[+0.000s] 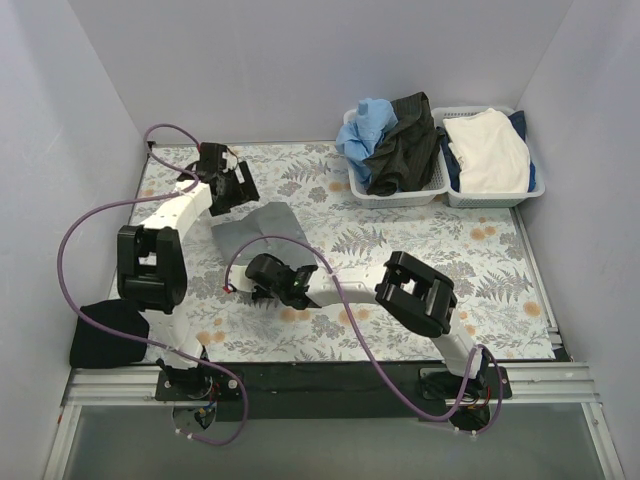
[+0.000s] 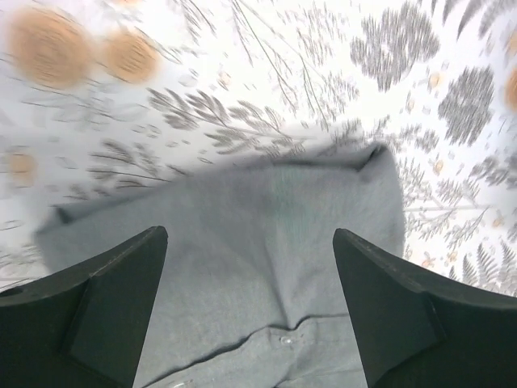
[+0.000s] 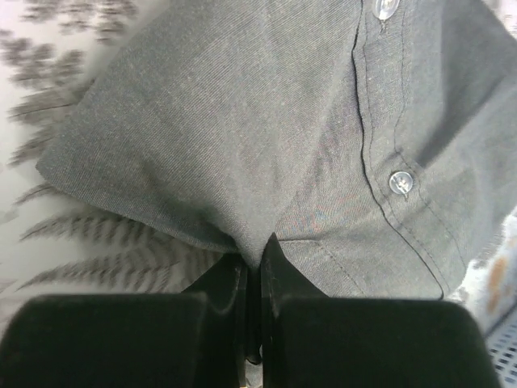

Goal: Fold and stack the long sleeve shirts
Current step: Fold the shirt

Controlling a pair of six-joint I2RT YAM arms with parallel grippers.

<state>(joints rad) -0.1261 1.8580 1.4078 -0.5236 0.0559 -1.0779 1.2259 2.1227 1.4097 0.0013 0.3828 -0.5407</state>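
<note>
A mid-grey long sleeve shirt [image 1: 258,228] lies folded on the patterned table [image 1: 420,250], left of the middle. Its button placket shows in both wrist views. My right gripper [image 1: 264,264] is at the shirt's near edge, shut on a pinch of the grey cloth [image 3: 242,121]; the jaws [image 3: 260,242] meet with fabric between them. My left gripper [image 1: 240,195] hangs over the shirt's far left part, open, with the grey cloth [image 2: 307,194] below the wide-apart fingers [image 2: 250,233] and nothing held. A black cloth bundle [image 1: 108,335], perhaps the black shirt, sits at the near left corner.
Two white lattice baskets stand at the back right: one [image 1: 395,195] holds blue and black clothes, the other [image 1: 520,195] holds white and dark blue clothes. Purple cables loop from both arms. Walls close in the left, back and right.
</note>
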